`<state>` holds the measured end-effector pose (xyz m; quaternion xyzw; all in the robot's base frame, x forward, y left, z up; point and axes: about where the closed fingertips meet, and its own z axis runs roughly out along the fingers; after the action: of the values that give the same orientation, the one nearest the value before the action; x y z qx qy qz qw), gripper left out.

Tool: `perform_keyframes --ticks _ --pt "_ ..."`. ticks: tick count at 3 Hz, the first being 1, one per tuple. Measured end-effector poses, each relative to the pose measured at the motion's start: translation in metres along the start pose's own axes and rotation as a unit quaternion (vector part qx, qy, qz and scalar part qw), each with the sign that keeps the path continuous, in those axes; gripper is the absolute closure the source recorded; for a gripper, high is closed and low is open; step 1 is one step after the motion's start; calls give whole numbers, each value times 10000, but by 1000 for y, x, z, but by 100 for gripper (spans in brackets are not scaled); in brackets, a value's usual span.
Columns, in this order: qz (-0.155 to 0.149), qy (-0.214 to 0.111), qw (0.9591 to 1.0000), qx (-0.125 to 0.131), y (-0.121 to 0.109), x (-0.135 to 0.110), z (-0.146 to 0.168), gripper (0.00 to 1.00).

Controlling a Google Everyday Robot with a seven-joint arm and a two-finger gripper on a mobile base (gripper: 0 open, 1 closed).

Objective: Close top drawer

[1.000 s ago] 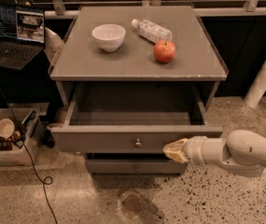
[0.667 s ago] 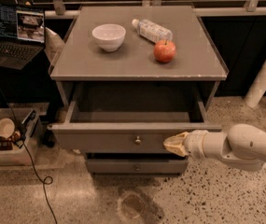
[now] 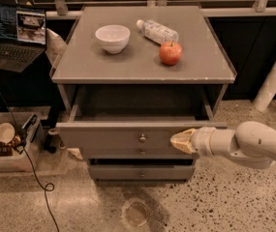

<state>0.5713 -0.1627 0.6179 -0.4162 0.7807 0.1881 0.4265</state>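
1. Your arm is off-white, built of smooth, rounded, tube-like casings.
2. You will find a few small dark dots on the thick casing; whether they are screws cannot be told.
3. A short white cylindrical collar joins your arm to the gripper.
4. Your gripper is tan-cream, duller than the arm, and wedge-shaped. It sits at the drawer front, right of the knob.

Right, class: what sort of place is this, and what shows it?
Probably a robot test lab: an open laptop, a speckled floor, and the gripper at the front of the open top drawer.
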Motion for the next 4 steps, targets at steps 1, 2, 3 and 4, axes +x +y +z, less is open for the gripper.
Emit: perform_keyframes --ticks 1,2,3,4 --pt "-54 1 10000 51 -14 -7 5 100" --pt "-81 9 9999 94 -25 -13 10 100" --pt "-114 15 9998 142 -39 -21 16 100" --pt "-114 15 9998 142 -39 -21 16 100"
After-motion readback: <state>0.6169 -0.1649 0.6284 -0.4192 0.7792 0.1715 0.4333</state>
